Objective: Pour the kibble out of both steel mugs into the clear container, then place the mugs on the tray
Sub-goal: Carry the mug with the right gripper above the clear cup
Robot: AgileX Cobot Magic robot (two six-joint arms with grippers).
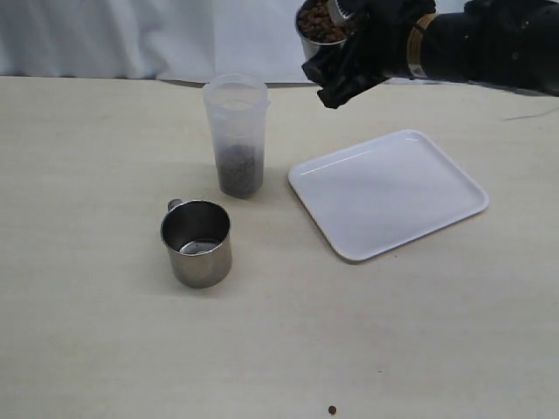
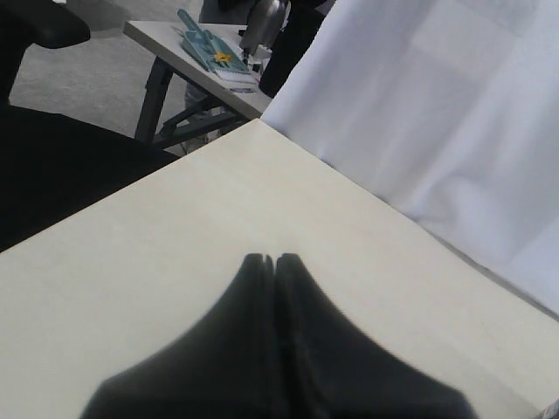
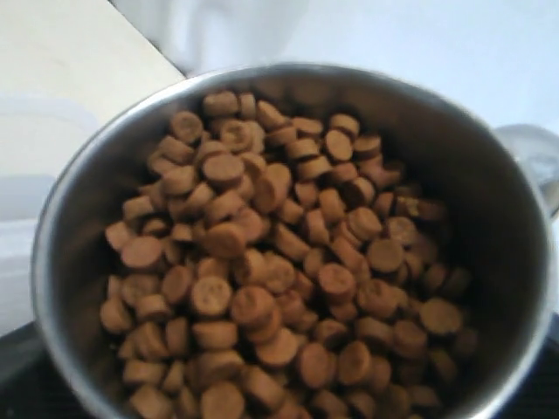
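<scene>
My right gripper (image 1: 342, 54) is raised at the back, shut on a steel mug (image 1: 316, 28) that is tilted a little and full of brown kibble (image 1: 321, 19). It hangs above and to the right of the clear container (image 1: 236, 131). The right wrist view is filled by this mug's rim (image 3: 80, 179) and its kibble (image 3: 262, 271). The container stands upright with a dark layer of kibble (image 1: 239, 170) in its bottom. A second steel mug (image 1: 196, 244) stands empty in front of it. The white tray (image 1: 389, 192) lies bare at the right. My left gripper (image 2: 276, 258) is shut over a bare table corner.
One stray pellet (image 1: 332, 409) lies near the table's front edge. A white curtain (image 1: 131, 35) hangs behind the table. In the left wrist view a second table (image 2: 188, 48) with a teal tool stands beyond the table corner.
</scene>
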